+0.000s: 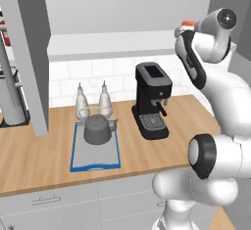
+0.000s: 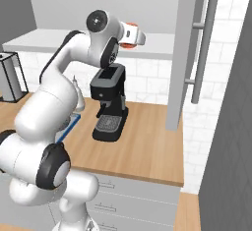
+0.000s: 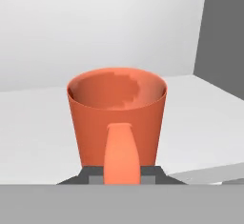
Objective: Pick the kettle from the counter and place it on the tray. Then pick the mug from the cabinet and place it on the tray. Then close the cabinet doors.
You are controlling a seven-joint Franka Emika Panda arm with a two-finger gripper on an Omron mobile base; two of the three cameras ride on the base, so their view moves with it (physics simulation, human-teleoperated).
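- The small bright orange cylindrical mug (image 3: 116, 118) stands upright on the pale white shelf board (image 3: 38, 137) of the boxy light grey cabinet (image 3: 224, 32). Its side handle faces you and sits between the two dark finger tips of the gripper (image 3: 122, 179).
- You have the jaws narrowed on that handle; from this close they look clamped on it, though the contact itself is hidden at the bottom of the hand view.
- In the right base view you can see a slice of the mug's orange at the arm's far end, up at shelf height.
- Step one looks done: the squat dark grey kettle (image 1: 97, 129) with its wire handle already sits on the flat grey tray with the blue rim (image 1: 95, 149), on the light-brown plank table (image 1: 44, 163).
- So you are in the second step, at the grasp of the mug.
- Next, lift it clear of the shelf, draw it out and carry it down to the tray.
- Set it on the bare near part of the tray, clear of the kettle and of the black coffee machine (image 1: 152, 100) beside it.
- The tall grey cabinet door with the silver bar handle (image 2: 183, 53) stands open; closing comes last.
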